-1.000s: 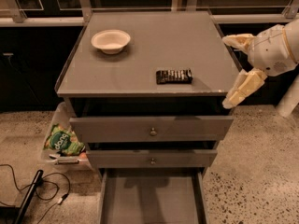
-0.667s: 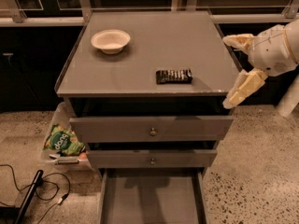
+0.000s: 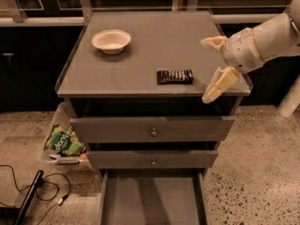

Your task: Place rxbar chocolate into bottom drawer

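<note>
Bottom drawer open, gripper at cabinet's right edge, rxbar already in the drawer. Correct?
No. In the camera view the rxbar chocolate lies on the cabinet top, not in the open bottom drawer. The gripper is at the right edge, open.

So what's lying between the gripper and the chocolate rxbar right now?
Nothing: in the camera view only bare grey cabinet top separates the rxbar chocolate from the open gripper at the top's right edge.

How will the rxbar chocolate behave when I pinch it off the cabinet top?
The rxbar chocolate lies flat, so it likely won't roll or tip. Small and thin, it is probably light and may slide on the smooth cabinet top. The gripper hangs open beside it.
</note>
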Robot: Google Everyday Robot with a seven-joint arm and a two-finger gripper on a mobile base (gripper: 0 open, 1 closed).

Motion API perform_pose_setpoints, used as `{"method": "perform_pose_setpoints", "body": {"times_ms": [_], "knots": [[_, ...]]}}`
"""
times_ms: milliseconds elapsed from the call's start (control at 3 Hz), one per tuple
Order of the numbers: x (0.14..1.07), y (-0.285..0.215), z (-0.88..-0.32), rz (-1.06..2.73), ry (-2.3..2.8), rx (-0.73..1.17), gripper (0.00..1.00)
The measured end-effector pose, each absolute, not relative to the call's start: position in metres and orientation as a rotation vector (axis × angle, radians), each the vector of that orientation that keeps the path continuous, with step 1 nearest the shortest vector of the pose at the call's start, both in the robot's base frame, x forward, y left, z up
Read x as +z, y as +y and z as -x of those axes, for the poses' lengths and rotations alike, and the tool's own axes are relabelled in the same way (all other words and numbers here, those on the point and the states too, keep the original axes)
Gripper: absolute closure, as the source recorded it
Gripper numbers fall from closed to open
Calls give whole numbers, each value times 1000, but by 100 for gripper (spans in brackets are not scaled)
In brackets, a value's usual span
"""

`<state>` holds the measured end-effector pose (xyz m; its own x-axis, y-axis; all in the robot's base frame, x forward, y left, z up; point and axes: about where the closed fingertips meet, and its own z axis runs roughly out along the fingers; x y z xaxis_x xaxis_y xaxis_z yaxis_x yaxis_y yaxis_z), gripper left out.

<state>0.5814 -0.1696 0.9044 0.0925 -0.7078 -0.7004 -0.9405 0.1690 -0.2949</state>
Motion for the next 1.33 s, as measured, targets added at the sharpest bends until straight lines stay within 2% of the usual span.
{"method": "perform_pose_setpoints", "body": {"times_ms": [667, 1333], "knots": [[882, -150, -630, 1594, 1680, 537, 0], [857, -149, -665, 1582, 1709, 579, 0]]}}
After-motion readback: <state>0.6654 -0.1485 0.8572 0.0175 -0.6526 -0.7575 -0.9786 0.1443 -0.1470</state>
